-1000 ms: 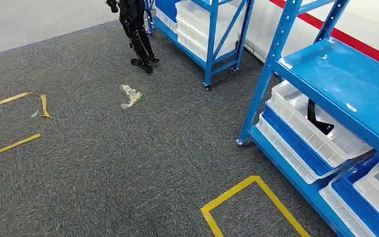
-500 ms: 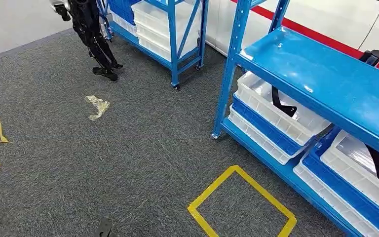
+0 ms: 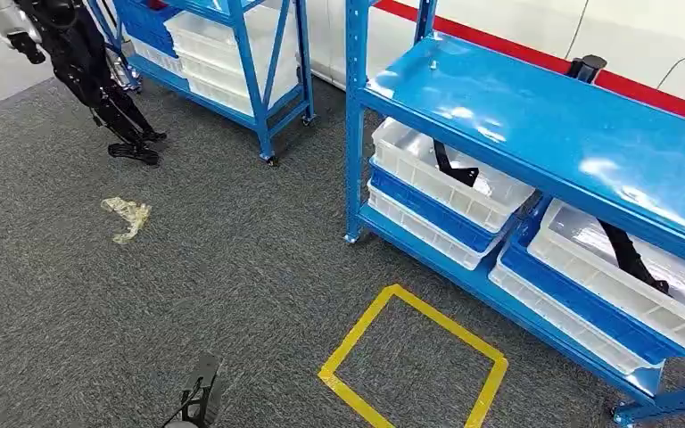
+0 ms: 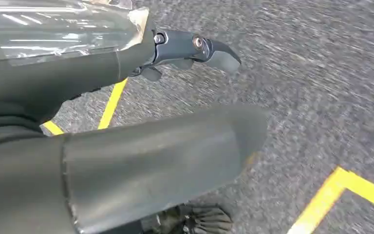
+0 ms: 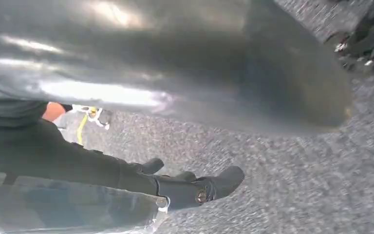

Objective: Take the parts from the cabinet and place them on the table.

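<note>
Head view: a blue rack (image 3: 535,125) along the wall, its lower shelf stacked with white bins (image 3: 446,178) over blue trays (image 3: 428,209). Black parts (image 3: 453,168) lying inside the white bin nearest the rack's left post; another black part (image 3: 629,254) in the next white bin along the same shelf. On the grey carpet (image 3: 232,294) just in front of the rack, a square of yellow tape (image 3: 410,357). Well away from the rack across the carpet, a crumpled scrap of clear plastic (image 3: 125,216). Beyond that scrap, another robot (image 3: 80,62) in black, standing beside a second blue rack (image 3: 223,53) loaded with white bins.

Left wrist view: left hand (image 4: 175,53) hanging over the carpet, thick grey thumb in front, dark fingers (image 4: 209,48) stretched out with nothing between them, apart from the thumb. Yellow tape lines on the carpet beneath.

Right wrist view: right hand (image 5: 175,180) likewise over the carpet, dark fingers (image 5: 219,183) extended and bare of any load, thumb held away from them.
</note>
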### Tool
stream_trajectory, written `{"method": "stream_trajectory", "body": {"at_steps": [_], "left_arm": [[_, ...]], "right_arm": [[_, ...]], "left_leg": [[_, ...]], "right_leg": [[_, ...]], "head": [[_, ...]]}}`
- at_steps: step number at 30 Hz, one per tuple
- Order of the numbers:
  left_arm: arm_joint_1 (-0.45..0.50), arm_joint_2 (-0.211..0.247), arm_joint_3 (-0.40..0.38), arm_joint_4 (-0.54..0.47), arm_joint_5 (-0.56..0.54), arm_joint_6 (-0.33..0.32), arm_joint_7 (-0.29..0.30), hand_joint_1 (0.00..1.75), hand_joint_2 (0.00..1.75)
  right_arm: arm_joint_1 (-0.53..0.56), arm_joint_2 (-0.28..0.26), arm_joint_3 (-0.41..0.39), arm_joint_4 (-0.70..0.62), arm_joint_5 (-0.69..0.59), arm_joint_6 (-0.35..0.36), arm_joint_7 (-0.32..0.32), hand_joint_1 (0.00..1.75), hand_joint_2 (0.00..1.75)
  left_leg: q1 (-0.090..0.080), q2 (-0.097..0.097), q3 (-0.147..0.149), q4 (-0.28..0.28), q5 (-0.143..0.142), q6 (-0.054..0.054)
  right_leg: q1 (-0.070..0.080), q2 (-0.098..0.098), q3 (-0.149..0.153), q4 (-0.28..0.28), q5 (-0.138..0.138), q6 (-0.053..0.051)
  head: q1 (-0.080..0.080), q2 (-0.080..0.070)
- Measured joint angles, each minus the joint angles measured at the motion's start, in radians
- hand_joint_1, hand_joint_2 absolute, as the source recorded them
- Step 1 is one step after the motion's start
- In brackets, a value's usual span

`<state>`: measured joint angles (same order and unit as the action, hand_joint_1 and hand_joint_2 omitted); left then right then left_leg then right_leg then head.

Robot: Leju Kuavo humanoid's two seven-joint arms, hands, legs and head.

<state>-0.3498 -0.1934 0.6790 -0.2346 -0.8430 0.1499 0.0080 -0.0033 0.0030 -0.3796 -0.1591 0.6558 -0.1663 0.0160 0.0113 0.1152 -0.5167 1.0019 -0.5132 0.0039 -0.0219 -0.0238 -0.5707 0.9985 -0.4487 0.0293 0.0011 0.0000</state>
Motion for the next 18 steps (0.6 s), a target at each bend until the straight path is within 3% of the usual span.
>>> {"method": "stream_trajectory", "body": {"at_steps": [1, 2, 3, 4, 5, 6, 7, 9, 10, 11, 12, 14, 15, 16, 17, 18], "left_arm": [[-0.012, -0.002, -0.005, 0.000, 0.008, 0.004, 0.008, 0.00, 0.00], [-0.020, -0.008, -0.011, 0.000, 0.019, 0.011, 0.012, 0.00, 0.00], [-0.025, -0.011, -0.016, 0.000, 0.025, 0.014, 0.015, 0.00, 0.00], [-0.026, -0.014, -0.021, 0.001, 0.032, 0.018, 0.018, 0.00, 0.00], [-0.026, -0.016, -0.025, 0.002, 0.038, 0.019, 0.020, 0.00, 0.00], [-0.027, -0.019, -0.029, 0.003, 0.038, 0.019, 0.020, 0.00, 0.00], [-0.028, -0.021, -0.034, 0.003, 0.038, 0.019, 0.020, 0.00, 0.00], [-0.031, -0.021, -0.044, 0.003, 0.037, 0.016, 0.021, 0.00, 0.00], [-0.033, -0.021, -0.048, 0.003, 0.036, 0.011, 0.021, 0.00, 0.00], [-0.034, -0.020, -0.053, 0.003, 0.036, 0.009, 0.021, 0.00, 0.00], [-0.035, -0.021, -0.056, 0.003, 0.036, 0.007, 0.021, 0.00, 0.00], [-0.037, -0.024, -0.063, 0.003, 0.036, 0.005, 0.021, 0.00, 0.00], [-0.039, -0.028, -0.067, 0.003, 0.036, 0.004, 0.021, 0.00, 0.00], [-0.042, -0.029, -0.069, 0.003, 0.036, 0.003, 0.021, 0.00, 0.00], [-0.042, -0.029, -0.070, 0.003, 0.036, 0.003, 0.021, 0.00, 0.00], [-0.041, -0.029, -0.070, 0.003, 0.036, 0.001, 0.021, 0.00, 0.00]], "right_arm": [[0.003, -0.002, 0.000, 0.000, 0.000, 0.001, -0.006, 0.00, 0.00], [0.000, -0.007, 0.000, 0.000, 0.002, 0.005, -0.007, 0.00, 0.00], [-0.007, -0.013, 0.000, 0.000, 0.003, 0.012, -0.007, 0.00, 0.00], [-0.012, -0.018, 0.001, -0.001, 0.007, 0.014, -0.007, 0.00, 0.00], [-0.015, -0.022, 0.001, -0.002, 0.010, 0.017, -0.005, 0.00, 0.00], [-0.016, -0.025, 0.001, -0.004, 0.012, 0.020, -0.001, 0.00, 0.00], [-0.018, -0.027, 0.001, -0.005, 0.013, 0.022, 0.001, 0.00, 0.00], [-0.023, -0.028, 0.002, -0.008, 0.016, 0.027, 0.006, 0.00, 0.00], [-0.025, -0.028, 0.003, -0.009, 0.018, 0.028, 0.010, 0.00, 0.00], [-0.032, -0.027, 0.005, -0.010, 0.019, 0.028, 0.011, 0.00, 0.00], [-0.034, -0.028, 0.007, -0.011, 0.020, 0.028, 0.015, 0.00, 0.00], [-0.035, -0.027, 0.008, -0.012, 0.020, 0.028, 0.018, 0.00, 0.00], [-0.035, -0.030, 0.008, -0.012, 0.021, 0.028, 0.019, 0.00, 0.00], [-0.034, -0.029, 0.009, -0.012, 0.021, 0.028, 0.019, 0.00, 0.00], [-0.037, -0.030, 0.010, -0.013, 0.021, 0.028, 0.020, 0.00, 0.00], [-0.041, -0.033, 0.011, -0.014, 0.021, 0.028, 0.020, 0.00, 0.00]], "left_leg": [[0.004, -0.048, -0.009, 0.024, -0.017, -0.006], [0.006, -0.086, -0.034, 0.079, -0.051, -0.005], [0.006, -0.104, -0.074, 0.160, -0.091, -0.006], [0.006, -0.110, -0.114, 0.236, -0.120, -0.007], [0.006, -0.113, -0.146, 0.291, -0.129, -0.008], [0.006, -0.114, -0.159, 0.300, -0.117, -0.006], [0.006, -0.114, -0.152, 0.268, -0.084, -0.003], [0.007, -0.133, -0.089, 0.109, 0.018, 0.006], [0.009, -0.177, -0.061, 0.039, 0.047, 0.012], [0.011, -0.211, -0.052, 0.016, 0.034, 0.014], [0.005, -0.194, -0.054, 0.018, 0.034, 0.014], [-0.004, -0.177, -0.054, 0.016, 0.036, 0.026], [0.005, -0.161, -0.040, 0.000, 0.045, 0.036], [0.003, -0.151, -0.033, -0.008, 0.049, 0.044], [0.003, -0.136, -0.030, -0.010, 0.049, 0.049], [0.000, -0.118, -0.031, -0.010, 0.048, 0.051]], "right_leg": [[-0.001, 0.007, 0.001, 0.000, 0.000, -0.003], [-0.001, 0.011, 0.000, 0.000, 0.000, -0.016], [0.000, 0.023, -0.001, 0.000, 0.001, -0.020], [0.001, 0.036, -0.001, 0.001, 0.001, -0.021], [0.003, 0.052, -0.001, 0.001, 0.001, -0.021], [0.004, 0.068, 0.001, 0.002, 0.001, -0.021], [0.005, 0.081, 0.002, 0.002, 0.000, -0.021], [0.005, 0.111, 0.006, 0.003, 0.000, -0.020], [0.004, 0.120, 0.005, 0.004, 0.000, -0.019], [0.016, 0.129, -0.003, 0.009, -0.001, -0.011], [0.007, 0.140, -0.009, 0.005, 0.001, -0.005], [-0.001, 0.162, -0.013, -0.002, 0.008, 0.014], [0.010, 0.170, -0.021, -0.002, 0.007, 0.023], [0.006, 0.115, -0.029, 0.021, -0.004, 0.020], [0.011, 0.068, -0.062, 0.086, -0.037, 0.014], [0.011, 0.048, -0.111, 0.179, -0.075, 0.011]], "head": [[-0.003, 0.000], [-0.005, 0.000], [-0.006, 0.000], [-0.006, 0.000], [-0.006, 0.000], [-0.006, 0.000], [-0.006, 0.000], [-0.007, 0.000], [-0.007, 0.000], [-0.004, 0.000], [-0.006, 0.000], [-0.008, 0.000], [-0.007, 0.000], [-0.006, 0.000], [0.002, 0.000], [0.005, 0.000]]}}
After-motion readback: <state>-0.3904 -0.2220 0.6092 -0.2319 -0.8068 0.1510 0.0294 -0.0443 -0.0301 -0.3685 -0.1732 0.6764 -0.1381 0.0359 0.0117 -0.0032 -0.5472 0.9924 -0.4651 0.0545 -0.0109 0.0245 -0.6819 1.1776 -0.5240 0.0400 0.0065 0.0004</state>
